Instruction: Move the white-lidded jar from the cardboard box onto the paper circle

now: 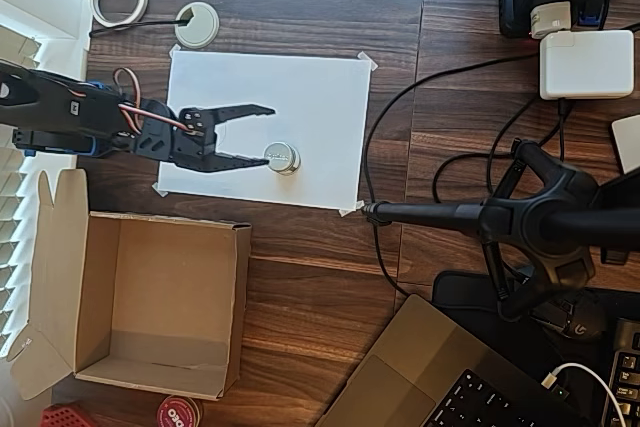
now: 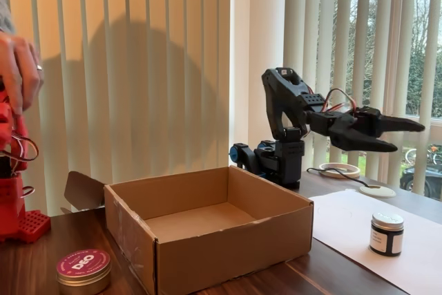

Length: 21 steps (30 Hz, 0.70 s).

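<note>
Jar: where the white sheet of paper (image 1: 300,97) lies taped to the table (image 1: 330,277), the white-lidded jar (image 1: 282,157) stands upright on its lower part in the overhead view; any pencil circle under it cannot be made out.
Gripper: the gripper (image 1: 264,133) has its fingers spread apart, empty; in the fixed view it (image 2: 409,136) hangs above the jar (image 2: 387,233), not touching.
Box: the cardboard box (image 1: 232,297) sits open and empty below the sheet, apart from the jar.
Nearby: a red-lidded tin (image 2: 83,270) rests in front of the box.
</note>
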Available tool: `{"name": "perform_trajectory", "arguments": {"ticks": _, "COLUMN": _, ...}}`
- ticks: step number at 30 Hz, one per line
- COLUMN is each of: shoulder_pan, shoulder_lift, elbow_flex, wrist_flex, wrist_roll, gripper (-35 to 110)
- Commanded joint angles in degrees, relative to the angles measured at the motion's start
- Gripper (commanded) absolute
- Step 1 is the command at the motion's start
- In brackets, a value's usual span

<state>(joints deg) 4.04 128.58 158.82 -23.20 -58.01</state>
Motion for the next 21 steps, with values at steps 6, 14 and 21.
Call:
{"name": "perform_trajectory", "arguments": {"ticks": 6, "shoulder_pan": -2.64, "shoulder_lift": 36.04, "elbow_flex": 10.72, "wrist_flex": 39.20, "wrist_roll": 31.55, "gripper": 30}}
{"name": "perform_trajectory", "arguments": {"ticks": 14, "shoulder_pan": -6.59, "shoulder_lift": 55.02, "elbow_flex": 14.06, "wrist_flex": 73.30, "wrist_roll": 38.06, "gripper": 8}}
{"name": "perform_trajectory", "arguments": {"ticks": 21, "shoulder_pan": -8.09, "shoulder_lift": 63.90, "elbow_flex": 16.70, "wrist_flex": 87.19, "wrist_roll": 47.46, "gripper": 0}}
